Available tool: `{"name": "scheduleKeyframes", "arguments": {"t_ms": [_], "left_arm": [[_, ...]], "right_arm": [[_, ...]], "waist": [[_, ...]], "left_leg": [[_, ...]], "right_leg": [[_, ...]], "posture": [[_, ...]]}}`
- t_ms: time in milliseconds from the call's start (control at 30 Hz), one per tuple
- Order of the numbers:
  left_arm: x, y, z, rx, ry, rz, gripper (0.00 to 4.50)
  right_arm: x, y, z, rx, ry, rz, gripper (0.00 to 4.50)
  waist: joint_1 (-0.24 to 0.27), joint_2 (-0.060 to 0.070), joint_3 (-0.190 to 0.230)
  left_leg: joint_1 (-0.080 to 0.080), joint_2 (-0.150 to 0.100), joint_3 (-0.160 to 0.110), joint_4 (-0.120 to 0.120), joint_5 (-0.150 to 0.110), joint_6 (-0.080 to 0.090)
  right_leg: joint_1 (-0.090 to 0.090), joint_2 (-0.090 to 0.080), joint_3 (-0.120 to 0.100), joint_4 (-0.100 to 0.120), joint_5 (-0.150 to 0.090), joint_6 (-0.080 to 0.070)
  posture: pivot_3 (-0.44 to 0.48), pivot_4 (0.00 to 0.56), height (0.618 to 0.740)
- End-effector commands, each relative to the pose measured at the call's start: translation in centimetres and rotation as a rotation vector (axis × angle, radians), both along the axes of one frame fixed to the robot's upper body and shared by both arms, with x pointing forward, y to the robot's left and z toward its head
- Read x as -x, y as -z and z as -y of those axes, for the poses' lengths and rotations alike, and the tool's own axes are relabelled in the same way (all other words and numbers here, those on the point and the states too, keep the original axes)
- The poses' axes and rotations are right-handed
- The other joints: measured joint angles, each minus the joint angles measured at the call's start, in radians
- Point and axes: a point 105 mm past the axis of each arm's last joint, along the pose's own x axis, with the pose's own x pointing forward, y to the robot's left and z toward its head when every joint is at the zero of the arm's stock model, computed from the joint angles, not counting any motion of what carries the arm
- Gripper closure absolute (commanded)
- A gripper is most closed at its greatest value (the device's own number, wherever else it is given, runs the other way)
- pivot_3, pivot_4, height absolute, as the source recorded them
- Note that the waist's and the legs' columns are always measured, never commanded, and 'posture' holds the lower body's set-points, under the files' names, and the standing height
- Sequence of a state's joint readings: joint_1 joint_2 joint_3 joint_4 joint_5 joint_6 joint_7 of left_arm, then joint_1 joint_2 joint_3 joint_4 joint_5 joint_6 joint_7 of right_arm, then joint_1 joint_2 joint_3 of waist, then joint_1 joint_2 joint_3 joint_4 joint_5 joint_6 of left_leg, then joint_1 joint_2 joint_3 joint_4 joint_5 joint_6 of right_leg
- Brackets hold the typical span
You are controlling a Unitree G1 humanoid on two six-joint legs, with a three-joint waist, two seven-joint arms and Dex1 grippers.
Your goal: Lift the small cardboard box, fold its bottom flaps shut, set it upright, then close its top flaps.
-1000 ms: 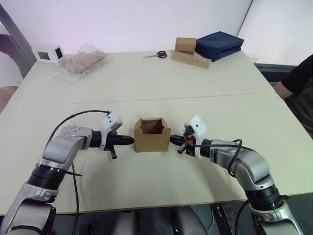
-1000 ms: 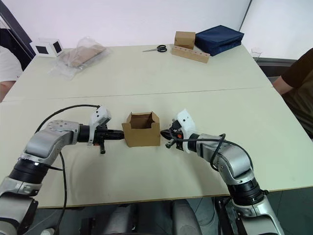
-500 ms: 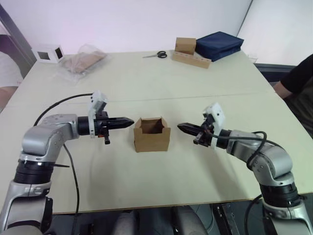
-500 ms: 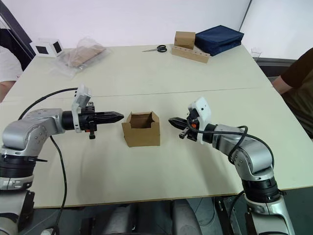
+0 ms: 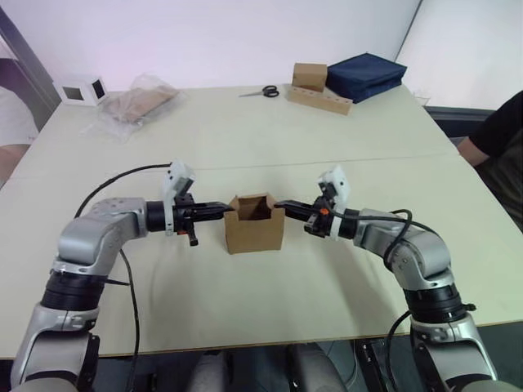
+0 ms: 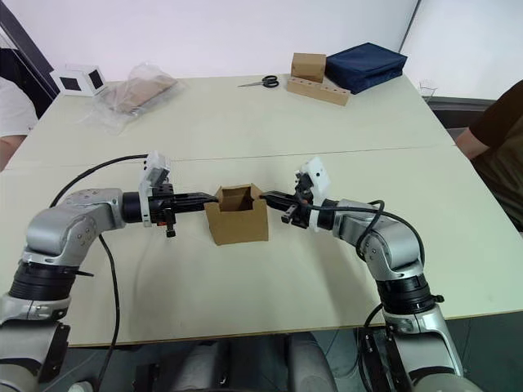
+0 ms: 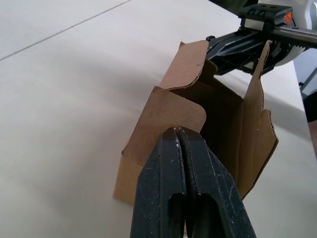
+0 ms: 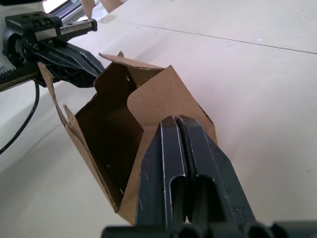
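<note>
The small cardboard box (image 5: pixel 254 227) stands on the table (image 5: pixel 270 155) with its mouth up and its top flaps (image 7: pixel 185 106) standing upright. Its bottom flaps are hidden underneath. My left gripper (image 5: pixel 224 209) is shut, and its tip presses the rounded flap on the box's left side (image 7: pixel 178 132). My right gripper (image 5: pixel 282 205) is also shut, with its tip against the flap on the opposite side (image 8: pixel 176 119). The two grippers point at each other across the box's rim. Neither one holds anything.
At the table's far side lie scissors (image 5: pixel 263 91), a brown cube (image 5: pixel 310 75) on a holed cardboard strip (image 5: pixel 320 100), a navy bag (image 5: pixel 365 73), a plastic bag of cardboard (image 5: pixel 139 101) and a white box (image 5: pixel 82 88). People sit at the left (image 5: pixel 11 122) and right edges (image 5: pixel 500 131).
Both grippers, held apart from the box half a second ago, have moved inward to touch its upper side flaps. A second ago they pressed lower on its walls.
</note>
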State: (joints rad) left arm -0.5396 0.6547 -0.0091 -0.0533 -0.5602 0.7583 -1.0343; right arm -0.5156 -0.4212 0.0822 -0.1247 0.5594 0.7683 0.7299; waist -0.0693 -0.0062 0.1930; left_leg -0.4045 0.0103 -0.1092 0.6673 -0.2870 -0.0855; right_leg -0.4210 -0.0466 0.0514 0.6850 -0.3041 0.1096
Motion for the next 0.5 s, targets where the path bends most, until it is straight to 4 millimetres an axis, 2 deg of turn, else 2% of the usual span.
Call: {"name": "scheduleKeyframes", "arguments": {"t_ms": [33, 133, 233, 333, 500], "left_arm": [[0.4, 1.4, 1.1, -0.047, 0.036, -0.001, 4.46], [0.2, 2.6, 1.1, -0.096, 0.021, 0.003, 4.46], [0.1, 2.9, 1.2, -0.113, 0.018, 0.011, 4.46], [-0.2, 2.9, 1.2, -0.108, -0.001, 0.018, 4.46], [-0.7, 1.8, 0.9, -0.061, -0.023, 0.030, 4.46]], "right_arm": [[0.8, 1.5, -1.9, 0.073, -0.099, 0.003, 4.50], [1.1, 2.7, -1.8, 0.131, -0.117, 0.002, 4.50], [1.1, 3.0, -1.7, 0.147, -0.120, 0.010, 4.50], [1.0, 2.7, -1.6, 0.134, -0.110, 0.016, 4.50], [0.5, 1.5, -1.0, 0.104, -0.074, 0.041, 4.50]], "waist": [[0.000, 0.001, -0.002], [0.000, 0.000, -0.003], [0.003, 0.001, -0.005], [0.005, 0.001, -0.005], [0.010, 0.001, -0.005]], "left_leg": [[0.000, 0.000, 0.000, 0.000, 0.000, 0.000], [0.001, 0.000, 0.000, 0.000, 0.000, 0.000], [0.005, 0.000, 0.000, -0.001, 0.000, 0.001], [0.016, 0.000, 0.000, -0.004, -0.002, 0.004], [0.016, 0.000, 0.000, -0.003, -0.002, 0.004]], "right_leg": [[0.001, 0.000, 0.000, 0.000, 0.000, 0.000], [0.001, 0.000, 0.000, 0.000, 0.000, 0.000], [0.006, 0.000, 0.000, -0.001, 0.000, 0.000], [0.017, 0.000, 0.000, -0.005, 0.000, 0.000], [0.017, 0.000, 0.000, -0.005, 0.000, 0.000]], "posture": [[0.000, 0.150, 0.740], [0.000, 0.150, 0.740], [0.000, 0.150, 0.740], [0.000, 0.150, 0.740], [0.000, 0.150, 0.740]]}}
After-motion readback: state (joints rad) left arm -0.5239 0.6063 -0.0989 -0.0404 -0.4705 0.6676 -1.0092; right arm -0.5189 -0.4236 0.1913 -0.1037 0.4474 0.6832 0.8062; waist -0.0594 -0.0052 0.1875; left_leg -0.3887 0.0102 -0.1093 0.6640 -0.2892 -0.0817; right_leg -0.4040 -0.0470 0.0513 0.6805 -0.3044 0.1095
